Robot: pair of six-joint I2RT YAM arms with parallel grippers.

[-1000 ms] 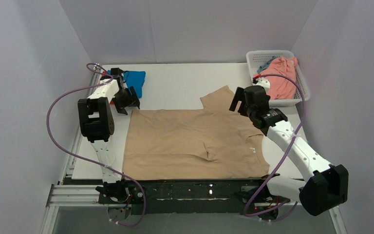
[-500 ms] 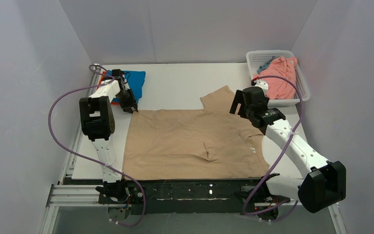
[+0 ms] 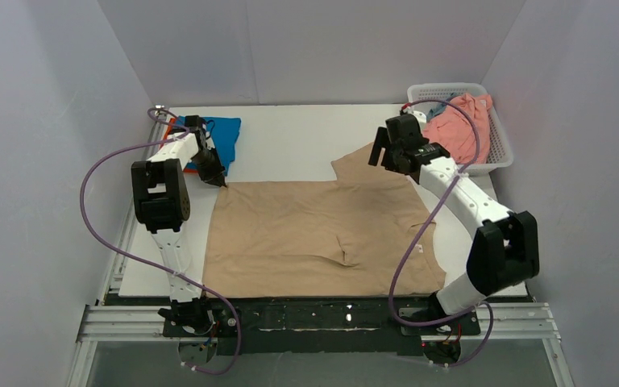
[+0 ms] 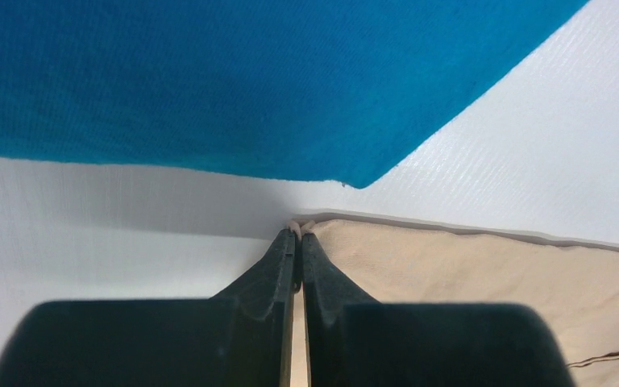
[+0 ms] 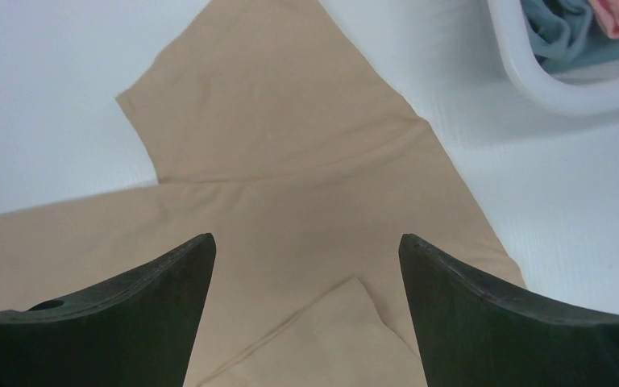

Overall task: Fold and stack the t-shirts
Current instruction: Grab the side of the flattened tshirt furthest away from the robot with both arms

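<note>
A beige-tan t-shirt (image 3: 314, 230) lies spread flat on the white table, one sleeve (image 3: 363, 164) pointing to the far side. My left gripper (image 3: 218, 181) is shut on its far left corner (image 4: 301, 228), where a pinch of tan cloth shows between the fingertips (image 4: 286, 250). A folded bright blue t-shirt (image 3: 224, 133) lies just behind that corner, also filling the top of the left wrist view (image 4: 234, 81). My right gripper (image 5: 306, 242) hovers open above the shirt's sleeve and shoulder (image 5: 274, 137), nothing between its fingers. A salmon pink t-shirt (image 3: 461, 129) and a grey-blue one (image 5: 560, 28) sit in the basket.
A white mesh basket (image 3: 500, 153) stands at the far right corner, its rim (image 5: 532, 81) close to my right gripper. Grey walls close in on three sides. Purple cables loop off both arms. The black rail (image 3: 314, 314) runs along the near table edge.
My left gripper dropped onto the shirt's far left corner and closed on it. The right arm swung back from the shirt's right side to above the far sleeve, jaws staying wide.
</note>
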